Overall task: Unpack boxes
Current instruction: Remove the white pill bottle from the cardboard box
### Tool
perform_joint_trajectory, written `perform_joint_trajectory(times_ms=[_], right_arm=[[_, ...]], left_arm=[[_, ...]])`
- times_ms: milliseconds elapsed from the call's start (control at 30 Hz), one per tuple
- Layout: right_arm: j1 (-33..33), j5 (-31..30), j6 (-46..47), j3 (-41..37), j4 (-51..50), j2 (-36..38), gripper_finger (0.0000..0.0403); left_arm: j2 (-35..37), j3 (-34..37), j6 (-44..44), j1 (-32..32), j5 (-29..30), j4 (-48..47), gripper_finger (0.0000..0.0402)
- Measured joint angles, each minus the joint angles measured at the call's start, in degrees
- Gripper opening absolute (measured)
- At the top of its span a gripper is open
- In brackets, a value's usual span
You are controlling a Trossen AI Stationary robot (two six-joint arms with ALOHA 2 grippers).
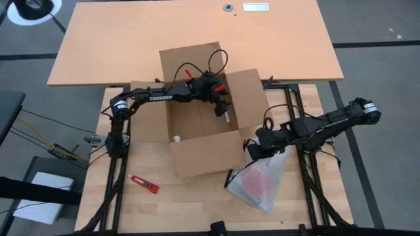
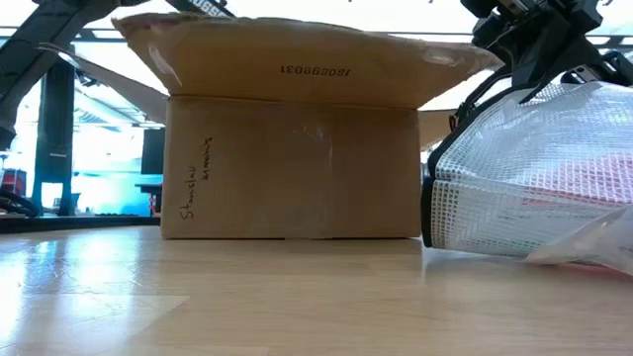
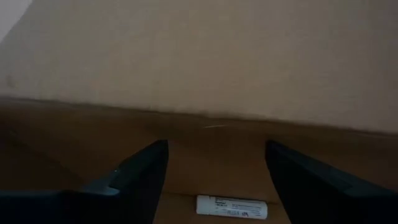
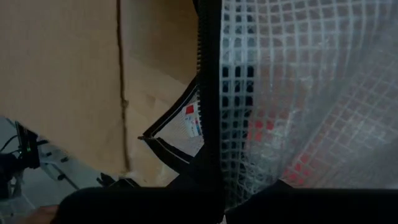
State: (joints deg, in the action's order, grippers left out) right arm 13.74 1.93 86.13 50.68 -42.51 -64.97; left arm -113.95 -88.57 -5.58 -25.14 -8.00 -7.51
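Note:
The brown cardboard box (image 1: 197, 124) stands open in the middle of the table, its flaps spread out; the low view shows its near wall (image 2: 292, 168). My left gripper (image 1: 223, 113) reaches down into the box and is open (image 3: 214, 180). A small white tube (image 3: 231, 207) lies on the box floor ahead of its fingers, untouched. My right gripper (image 1: 252, 147) is just right of the box, shut on a clear mesh bag (image 1: 262, 180) with red contents. The bag (image 2: 534, 188) rests on the table beside the box. My right gripper is shut on the clear mesh bag at its black zipper edge (image 4: 209, 143), near the end closest to the box. The band runs down between the two fingers. That end is raised, and the bag's far end (image 1: 266, 200) lies on the table.
A red utility knife (image 1: 144, 185) lies on the table near the front left. A second white tube (image 1: 176, 139) shows inside the box by its near wall. A larger desk (image 1: 197, 39) stands behind the work table. The box's near flap (image 1: 207, 154) leans toward the front.

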Motion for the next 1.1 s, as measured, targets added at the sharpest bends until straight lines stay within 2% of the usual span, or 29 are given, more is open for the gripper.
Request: perform_joint_trajectory(times_ms=[167, 300, 467, 567, 833, 933, 1000, 1100], right_arm=[[0.0, 0.5, 1.1, 0.0, 0.0, 0.0, 0.0002], [0.0, 0.5, 1.3, 0.0, 0.0, 0.0, 0.0002], [0.0, 0.7, 1.4, 0.0, 0.0, 0.0, 0.0002], [0.0, 0.8, 1.4, 0.0, 0.0, 0.0, 0.0002], [0.0, 0.8, 1.4, 0.0, 0.0, 0.0, 0.0001], [0.2, 0.8, 1.4, 0.0, 0.0, 0.0, 0.0002], [0.4, 0.8, 1.4, 0.0, 0.0, 0.0, 0.0002], [0.6, 0.8, 1.4, 0.0, 0.0, 0.0, 0.0001]], left_arm=[[0.0, 0.0, 1.8, 0.2, 4.6, -1.5, 0.0296], [0.0, 0.0, 5.6, 0.1, 5.2, -2.5, 0.0312], [0.0, 0.0, 1.0, 0.3, 4.3, -6.8, 0.0363], [0.0, 0.0, -1.9, 0.9, 5.9, -10.7, 0.0394], [0.0, 0.0, -3.4, 1.6, 7.8, -11.1, 0.0397], [0.0, 0.0, -0.2, 1.6, 7.9, -11.1, 0.0397], [0.0, 0.0, 1.8, 1.7, 7.5, -10.9, 0.0397], [-0.4, 0.0, -0.8, 1.7, 5.7, -8.5, 0.0397]])
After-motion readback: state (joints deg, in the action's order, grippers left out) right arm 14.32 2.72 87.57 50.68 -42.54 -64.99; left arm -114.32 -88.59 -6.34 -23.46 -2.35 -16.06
